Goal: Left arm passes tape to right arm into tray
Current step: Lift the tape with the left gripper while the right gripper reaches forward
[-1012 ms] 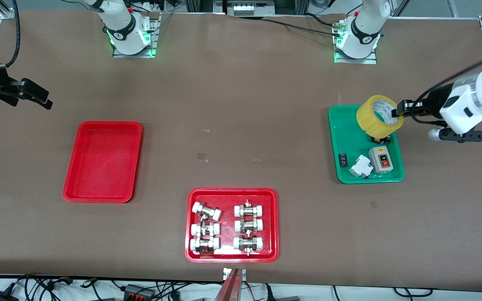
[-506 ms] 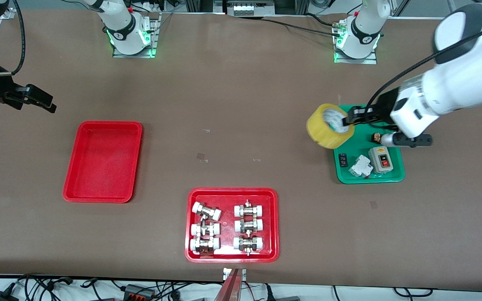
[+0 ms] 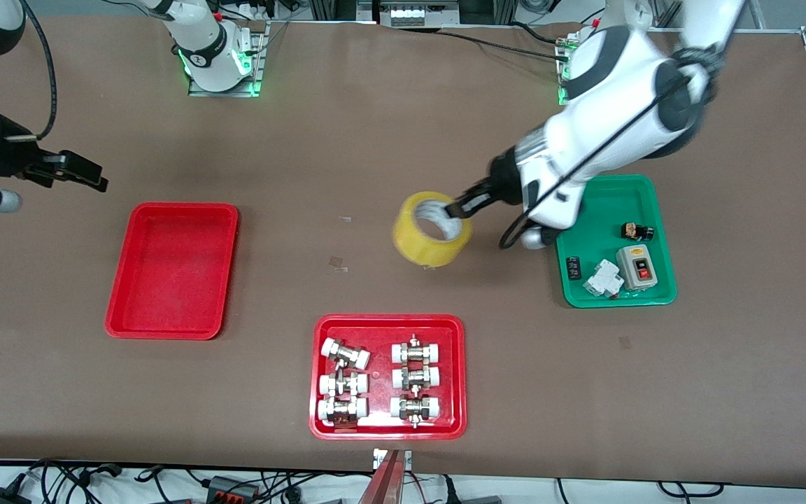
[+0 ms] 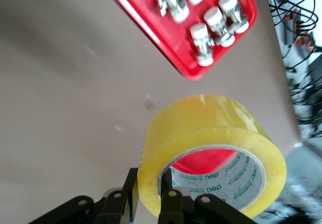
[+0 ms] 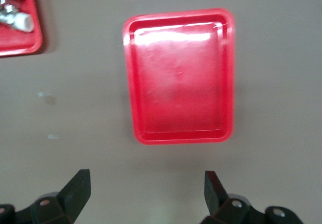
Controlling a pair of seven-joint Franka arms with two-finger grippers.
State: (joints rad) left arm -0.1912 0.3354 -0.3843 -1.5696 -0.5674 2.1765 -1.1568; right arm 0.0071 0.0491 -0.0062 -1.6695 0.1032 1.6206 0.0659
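My left gripper (image 3: 456, 208) is shut on the wall of the yellow tape roll (image 3: 432, 229), one finger inside the white core and one outside. It holds the roll in the air over the bare middle of the table. The left wrist view shows the tape (image 4: 211, 133) clamped in the left gripper (image 4: 151, 200). My right gripper (image 3: 88, 175) is open and empty, in the air at the right arm's end of the table, beside the plain red tray (image 3: 172, 273). The right wrist view shows the open right gripper (image 5: 146, 183) with the empty tray (image 5: 178, 83) ahead of it.
A red tray with white-capped metal fittings (image 3: 320, 420) lies near the front edge, and shows in the left wrist view (image 4: 151, 30). A green tray (image 3: 588, 203) with a switch box and small parts lies toward the left arm's end.
The left arm has swung the tape from over the green tray to over the table's middle. The right gripper has shifted slightly toward the plain red tray.
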